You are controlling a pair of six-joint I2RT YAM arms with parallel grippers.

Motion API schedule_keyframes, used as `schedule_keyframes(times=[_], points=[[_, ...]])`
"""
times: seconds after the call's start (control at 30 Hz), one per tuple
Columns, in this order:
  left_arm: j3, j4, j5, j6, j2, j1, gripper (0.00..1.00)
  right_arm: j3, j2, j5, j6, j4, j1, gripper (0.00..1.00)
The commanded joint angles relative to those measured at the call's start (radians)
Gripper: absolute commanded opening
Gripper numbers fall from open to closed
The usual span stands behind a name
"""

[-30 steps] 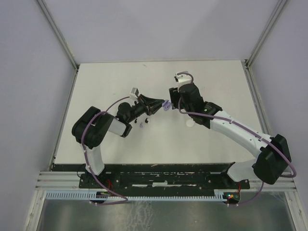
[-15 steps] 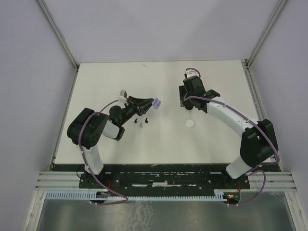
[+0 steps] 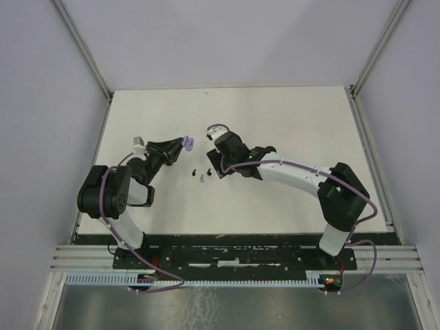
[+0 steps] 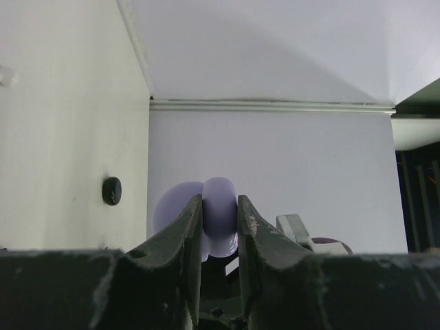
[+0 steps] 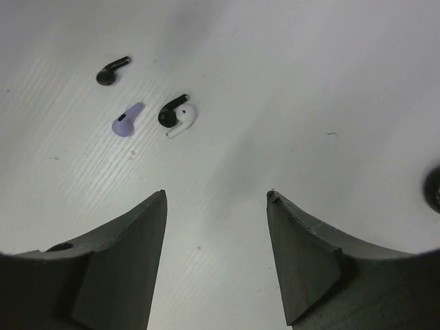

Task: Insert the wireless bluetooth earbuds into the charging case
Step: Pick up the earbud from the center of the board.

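My left gripper [image 3: 179,145] is shut on a lilac charging case [image 3: 186,143] and holds it above the table at the left. In the left wrist view the case [image 4: 220,210] sits pinched between the fingers, with its round lid [image 4: 172,206] showing open to the left. Several tiny earbuds [image 3: 201,174] lie loose on the table just below it. The right wrist view shows a black one [image 5: 112,71], a lilac one [image 5: 127,119], another black one [image 5: 172,110] and a white one [image 5: 183,121] touching it. My right gripper [image 5: 216,194] is open and empty, hovering just short of them [image 3: 212,166].
A small round black disc [image 4: 111,190] lies on the table in the left wrist view. A dark round thing [image 5: 434,187] shows at the right edge of the right wrist view. The white table [image 3: 289,124] is walled by grey panels at the back and sides.
My left gripper has carried the lilac case to the left. My right arm has swung left and down over the earbuds, and the white disc seen earlier no longer shows.
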Motion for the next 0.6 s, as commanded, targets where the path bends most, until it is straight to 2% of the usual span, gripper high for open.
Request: schedule_keyframes(times=[0.0, 0.23, 0.33, 0.57], points=[[-0.036, 0.079, 0.058, -0.014, -0.059, 0.075, 0.03, 0.082, 0.042, -0.029, -0.021, 0.075, 0.035, 0.67], [-0.065, 0.087, 0.075, -0.018, -0.075, 0.125, 0.03, 0.177, 0.159, -0.047, -0.014, 0.084, 0.101, 0.65], [-0.08, 0.105, 0.081, -0.031, -0.074, 0.144, 0.03, 0.221, 0.205, -0.053, -0.013, 0.085, 0.117, 0.6], [-0.092, 0.11, 0.102, -0.034, -0.083, 0.177, 0.03, 0.277, 0.277, -0.049, 0.004, 0.075, 0.137, 0.56]])
